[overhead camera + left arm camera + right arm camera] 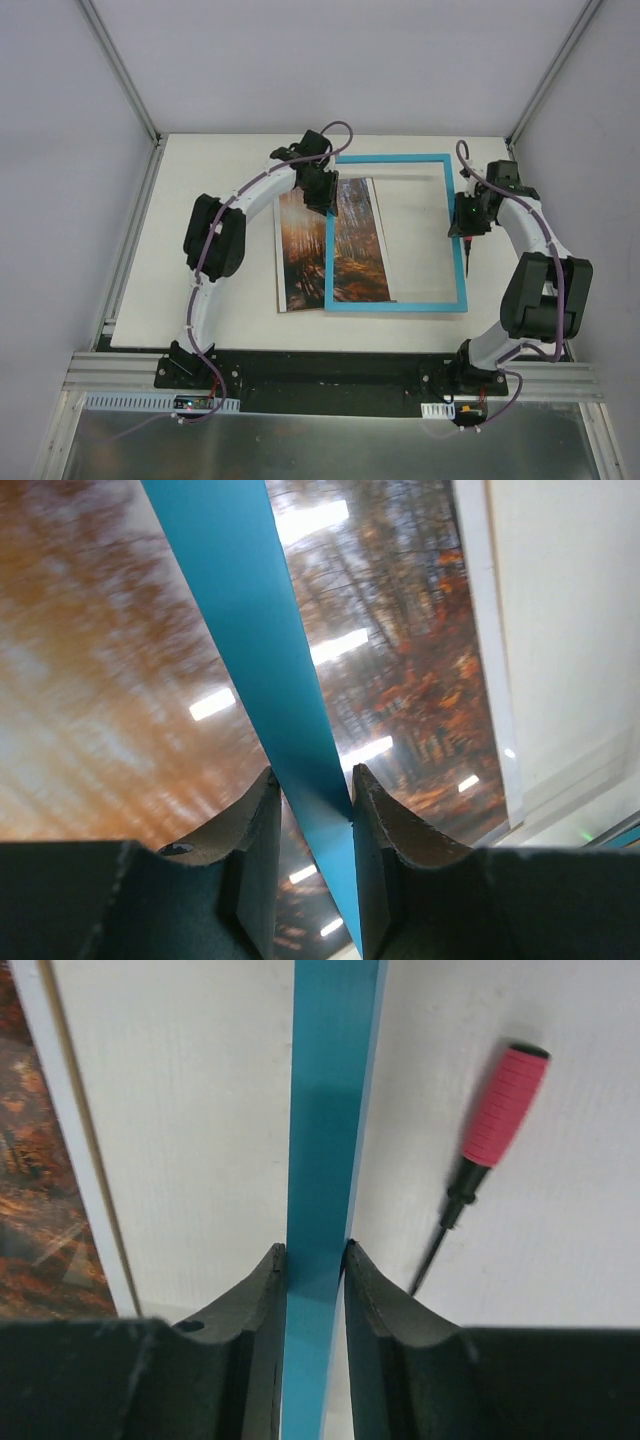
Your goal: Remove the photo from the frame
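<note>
turquoise frame (395, 305) is pinched by both arms: left pincer (312, 785) clamped narrowly on its left rail, right pincer (316, 1250) on its right. the photo (303, 250) lies on the surface, partly under that left rail. separation looks underway; next, carry the frame clear.

obstacle: screwdriver (490, 1130) just right of frame (395, 306) | free: table (415, 230) inside frame, far side

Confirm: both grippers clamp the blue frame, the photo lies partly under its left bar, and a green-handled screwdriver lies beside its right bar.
Not green: the right wrist view shows the screwdriver has a red handle. The left gripper and right gripper do clamp the frame, with the photo partly under its left bar.
</note>
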Controlling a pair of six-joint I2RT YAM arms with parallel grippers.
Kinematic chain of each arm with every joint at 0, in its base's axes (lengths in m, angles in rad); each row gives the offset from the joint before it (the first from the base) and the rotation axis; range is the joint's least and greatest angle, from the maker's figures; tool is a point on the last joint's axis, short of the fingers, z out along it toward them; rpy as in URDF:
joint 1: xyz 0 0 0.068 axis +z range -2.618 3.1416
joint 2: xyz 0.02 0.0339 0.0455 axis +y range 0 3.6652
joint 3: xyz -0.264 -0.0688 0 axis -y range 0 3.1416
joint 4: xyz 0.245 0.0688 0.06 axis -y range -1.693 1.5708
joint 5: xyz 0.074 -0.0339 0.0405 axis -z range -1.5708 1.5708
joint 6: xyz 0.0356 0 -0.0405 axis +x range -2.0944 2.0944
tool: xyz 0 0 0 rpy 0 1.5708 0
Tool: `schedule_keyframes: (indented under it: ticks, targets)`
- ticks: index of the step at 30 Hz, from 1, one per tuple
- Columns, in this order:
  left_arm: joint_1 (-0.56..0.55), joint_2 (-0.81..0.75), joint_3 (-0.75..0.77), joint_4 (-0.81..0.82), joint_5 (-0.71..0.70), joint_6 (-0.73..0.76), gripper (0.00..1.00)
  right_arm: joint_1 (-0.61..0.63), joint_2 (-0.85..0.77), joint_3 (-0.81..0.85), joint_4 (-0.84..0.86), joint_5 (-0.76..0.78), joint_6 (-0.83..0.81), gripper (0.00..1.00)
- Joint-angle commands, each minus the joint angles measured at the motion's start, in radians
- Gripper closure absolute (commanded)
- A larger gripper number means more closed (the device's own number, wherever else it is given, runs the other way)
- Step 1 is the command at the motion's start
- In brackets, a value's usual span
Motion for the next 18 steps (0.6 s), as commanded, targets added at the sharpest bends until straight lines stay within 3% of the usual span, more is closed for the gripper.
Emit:
schedule_keyframes:
  ticks: [1, 18]
  targets:
    - [-0.045, 0.053, 0.119, -0.05, 0.069, 0.015, 0.86, -0.107, -0.059, -0.013, -0.029, 0.055, -0.098, 1.0]
    - [-0.164, 0.276, 0.371, -0.024, 0.215, -0.077, 0.84, -0.408, 0.05, 0.044, -0.006, 0.06, -0.219, 1.0]
